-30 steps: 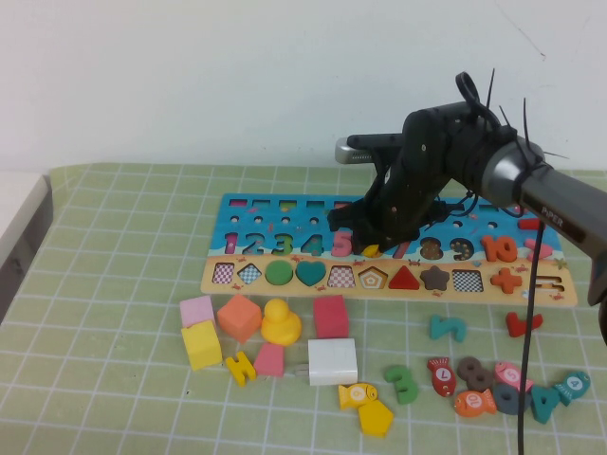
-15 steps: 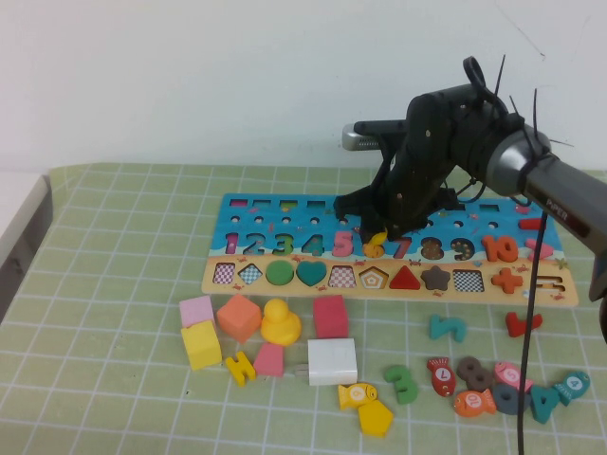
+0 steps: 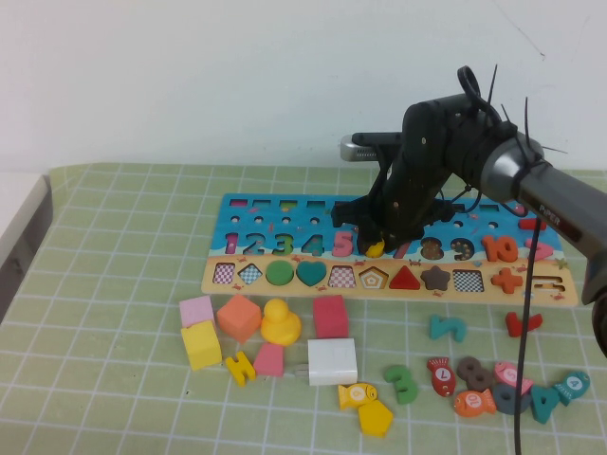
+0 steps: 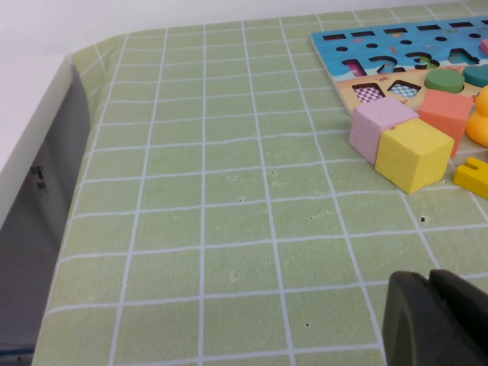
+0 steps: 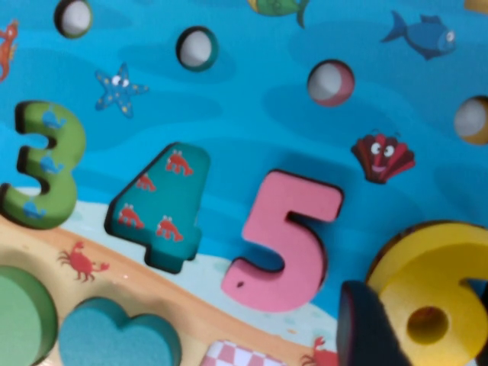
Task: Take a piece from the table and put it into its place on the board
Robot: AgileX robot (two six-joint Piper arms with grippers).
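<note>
The yellow numeral "6" (image 3: 376,248) is at its slot on the long board (image 3: 285,213), between the pink 5 and the red 7. My right gripper (image 3: 381,235) is down over it, shut on the "6". In the right wrist view the "6" (image 5: 438,286) lies next to the pink 5 (image 5: 286,240) on the blue band (image 5: 252,99), with one dark finger (image 5: 366,328) against its edge; the other finger is out of frame. My left gripper (image 4: 438,320) is shut and empty, over the mat, away from the board. It is not in the high view.
In front of the board lie a yellow cube (image 3: 201,344), an orange cube (image 3: 239,317), a duck (image 3: 280,322), a pink block (image 3: 331,316), a white block (image 3: 332,361), a yellow "H" (image 3: 240,367) and a green "3" (image 3: 402,384). Loose numerals and fish (image 3: 503,389) lie at the front right.
My right gripper rose a little with the "6" half a second ago and has come back down onto the board at the slot. The left arm has not moved.
</note>
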